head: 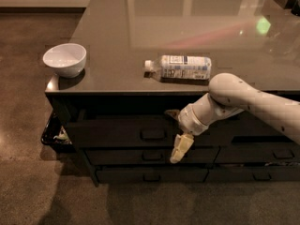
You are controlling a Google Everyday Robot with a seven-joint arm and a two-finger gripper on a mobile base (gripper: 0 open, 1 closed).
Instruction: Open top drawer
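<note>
The top drawer [117, 133] is the wide dark front just under the tabletop, with a small loop handle [153, 134] at its centre. A dark gap shows above its front, so it stands slightly out. My gripper [176, 130] is just right of the handle, against the drawer front. Its fingers are spread apart: the upper one [171, 113] sits at the drawer's top edge and the pale lower one [181, 147] hangs over the drawer's bottom edge. It holds nothing that I can see.
A white bowl [65, 59] stands at the table's front left corner. A plastic bottle [180, 67] lies on its side near the front edge, above my arm. Shallower drawers [150, 156] sit below. A dark bin [52, 135] stands at the left.
</note>
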